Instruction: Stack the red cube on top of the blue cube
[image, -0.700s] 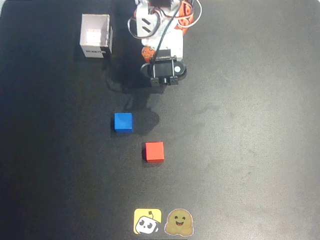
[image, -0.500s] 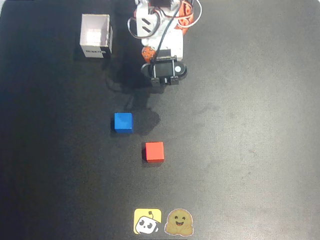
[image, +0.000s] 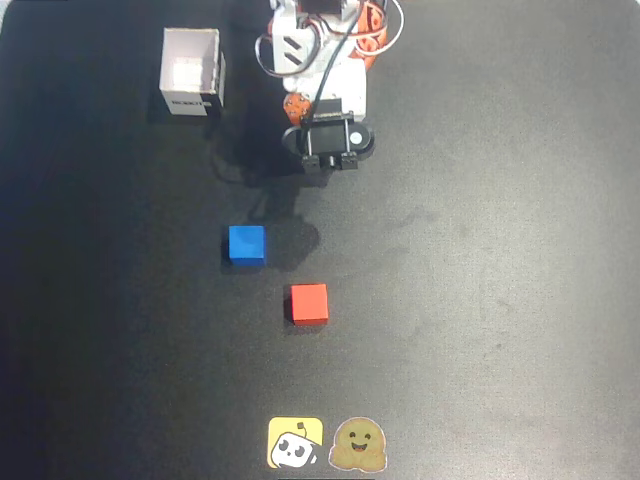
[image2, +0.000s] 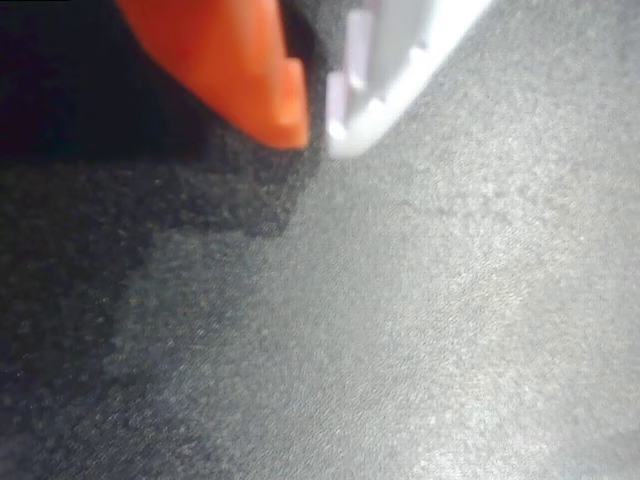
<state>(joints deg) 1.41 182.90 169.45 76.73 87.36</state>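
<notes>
Nothing on the desk (image: 500, 300) has shifted lately: your jaws (image2: 318, 130) stay nearly closed and empty, the arm holding still near its base. Red cube (image: 309, 303) lies apart from blue cube (image: 246, 244), still ungrasped.

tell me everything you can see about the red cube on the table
The red cube is a small, solid, bright red block with plain matte faces and sharp edges. In the overhead view it sits flat on the black table, roughly square to the picture, near the middle. The blue cube lies up and to the left of it, apart from it. Nothing touches the red cube except the table; the hand is away from it.
</notes>
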